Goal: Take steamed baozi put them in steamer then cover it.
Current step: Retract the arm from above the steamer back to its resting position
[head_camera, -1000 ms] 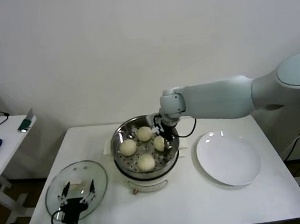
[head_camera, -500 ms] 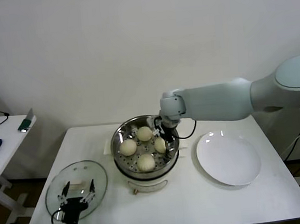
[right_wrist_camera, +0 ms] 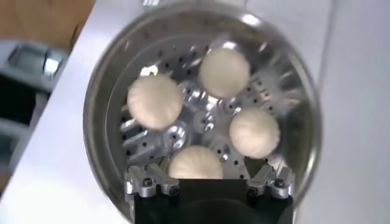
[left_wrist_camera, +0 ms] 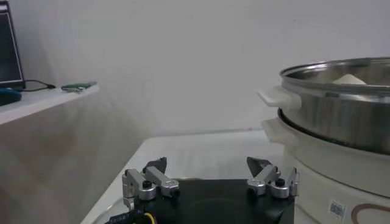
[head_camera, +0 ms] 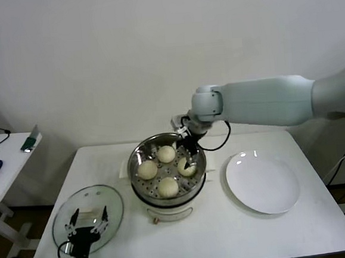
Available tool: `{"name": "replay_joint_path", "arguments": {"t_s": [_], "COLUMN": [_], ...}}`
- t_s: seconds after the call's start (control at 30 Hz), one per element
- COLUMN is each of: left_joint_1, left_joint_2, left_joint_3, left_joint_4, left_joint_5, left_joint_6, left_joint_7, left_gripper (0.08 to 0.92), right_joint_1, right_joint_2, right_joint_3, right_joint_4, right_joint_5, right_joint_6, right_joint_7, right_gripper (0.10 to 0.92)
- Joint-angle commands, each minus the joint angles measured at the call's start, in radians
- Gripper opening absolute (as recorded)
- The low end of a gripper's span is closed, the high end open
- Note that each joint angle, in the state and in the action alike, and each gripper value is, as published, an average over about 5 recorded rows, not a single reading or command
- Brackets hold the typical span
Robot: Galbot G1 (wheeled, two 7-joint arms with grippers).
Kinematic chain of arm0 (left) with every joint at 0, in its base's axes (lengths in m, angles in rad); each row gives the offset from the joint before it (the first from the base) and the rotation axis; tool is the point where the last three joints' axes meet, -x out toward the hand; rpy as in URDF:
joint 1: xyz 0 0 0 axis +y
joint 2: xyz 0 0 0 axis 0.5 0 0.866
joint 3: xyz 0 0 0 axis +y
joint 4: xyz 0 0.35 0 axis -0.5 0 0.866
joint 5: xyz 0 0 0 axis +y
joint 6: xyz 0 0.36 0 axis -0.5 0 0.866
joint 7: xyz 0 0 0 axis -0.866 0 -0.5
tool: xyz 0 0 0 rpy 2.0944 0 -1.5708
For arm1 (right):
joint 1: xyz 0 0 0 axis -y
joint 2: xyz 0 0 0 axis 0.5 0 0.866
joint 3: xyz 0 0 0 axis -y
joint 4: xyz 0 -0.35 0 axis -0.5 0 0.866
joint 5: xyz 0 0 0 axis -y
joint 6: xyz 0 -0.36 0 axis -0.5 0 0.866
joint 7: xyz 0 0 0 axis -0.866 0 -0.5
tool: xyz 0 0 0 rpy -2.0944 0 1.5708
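Steamer (head_camera: 166, 168), centre frame on the white surface (head_camera: 228, 232): four steamed baozi (head_camera: 168, 186) inside.
My right end effector (head_camera: 186, 149) hangs released above the right-hand bun; my left end effector (head_camera: 87, 224), also released, hovers over the glass cover (head_camera: 63, 218), lower left.

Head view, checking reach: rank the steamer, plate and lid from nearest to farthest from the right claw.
1. Steamer: directly under the right claw, which hangs open over the buns.
2. Plate: on the table to its right.
3. Lid: farthest, at the table's front left.
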Motion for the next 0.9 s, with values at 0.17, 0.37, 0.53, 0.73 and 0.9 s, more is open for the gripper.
{"name": "replay_joint_path", "arguments": {"t_s": [0.17, 0.37, 0.53, 0.73, 0.9], "left_joint_1": [-0.004, -0.017, -0.029, -0.033, -0.035], "left_joint_2": [0.019, 0.038, 0.047, 0.072, 0.108], "left_joint_3": [0.011, 0.009, 0.012, 0.018, 0.007], "left_joint_4": [0.02, 0.028, 0.031, 0.023, 0.023], "left_joint_5": [-0.012, 0.004, 0.022, 0.018, 0.058], "left_joint_6": [-0.06, -0.049, -0.039, -0.033, -0.055], "left_joint_7": [-0.025, -0.03, -0.033, -0.057, -0.048], "left_gripper": [0.823, 0.823, 0.823, 0.823, 0.823], "right_joint_1": [-0.308, -0.553, -0.843, -1.239, -1.594], "right_joint_2": [-0.311, -0.452, -0.563, -0.633, -0.598], "right_joint_3": [0.618, 0.871, 1.146, 1.516, 1.85], "right_joint_4": [0.076, 0.15, 0.238, 0.285, 0.306], "right_joint_5": [0.141, -0.017, -0.076, -0.158, -0.23], "right_joint_6": [-0.02, 0.008, 0.023, 0.083, 0.15], "right_joint_7": [0.622, 0.763, 0.833, 0.851, 0.852], "right_gripper": [0.823, 0.823, 0.823, 0.823, 0.823]}}
